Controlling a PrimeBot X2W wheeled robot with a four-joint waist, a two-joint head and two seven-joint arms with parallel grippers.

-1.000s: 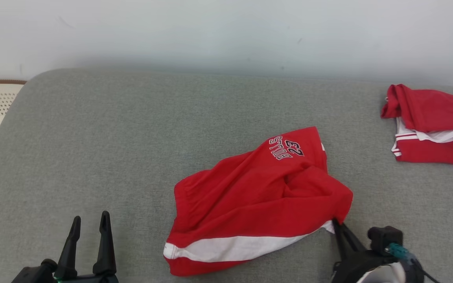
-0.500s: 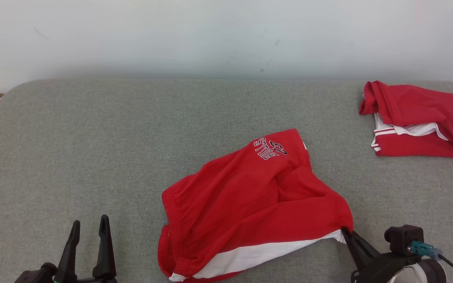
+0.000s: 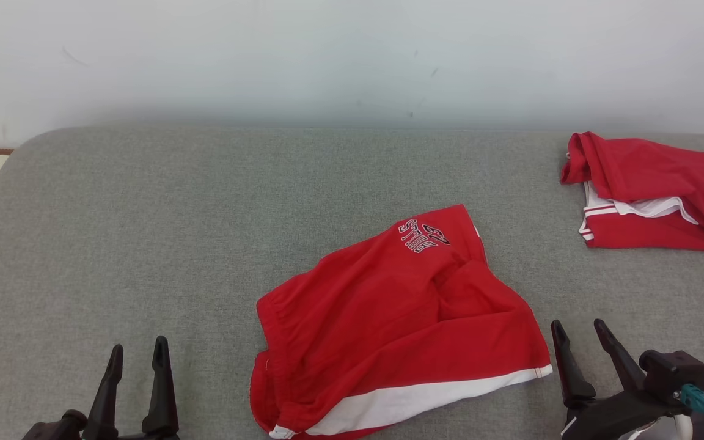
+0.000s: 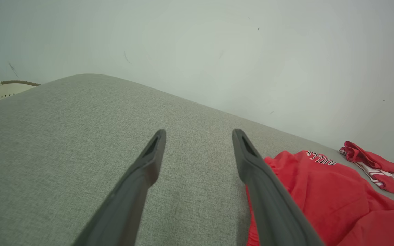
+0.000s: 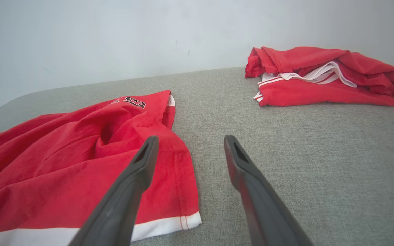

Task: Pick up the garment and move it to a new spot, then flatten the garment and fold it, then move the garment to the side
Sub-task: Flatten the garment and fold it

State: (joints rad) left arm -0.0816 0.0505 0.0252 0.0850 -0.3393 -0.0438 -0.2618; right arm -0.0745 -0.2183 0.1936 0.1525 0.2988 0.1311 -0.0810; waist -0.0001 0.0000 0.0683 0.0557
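Right gripper (image 3: pixel 577 325): fingers spread wide, nothing held. It stands over the grey pad (image 3: pixel 144 214) by the front edge, toward the right corner. Its left finger is just beside the right hem of the shorts (image 3: pixel 388 318). From the right wrist view that finger overlaps the red cloth, and contact cannot be confirmed.

Left gripper (image 3: pixel 139 344): fingers likewise wide apart and empty, by the front edge toward the left, clear of the shorts.

Shorts: red with a white band along the near hem. They lie rumpled on the pad, right of centre and toward the front edge, with no gripper on them. Printed lettering sits at their far corner.

Second garment (image 3: pixel 651 195): red and white, bundled near the far right corner, well apart from the shorts.

Wall (image 3: pixel 327 55): pale, behind the far edge.
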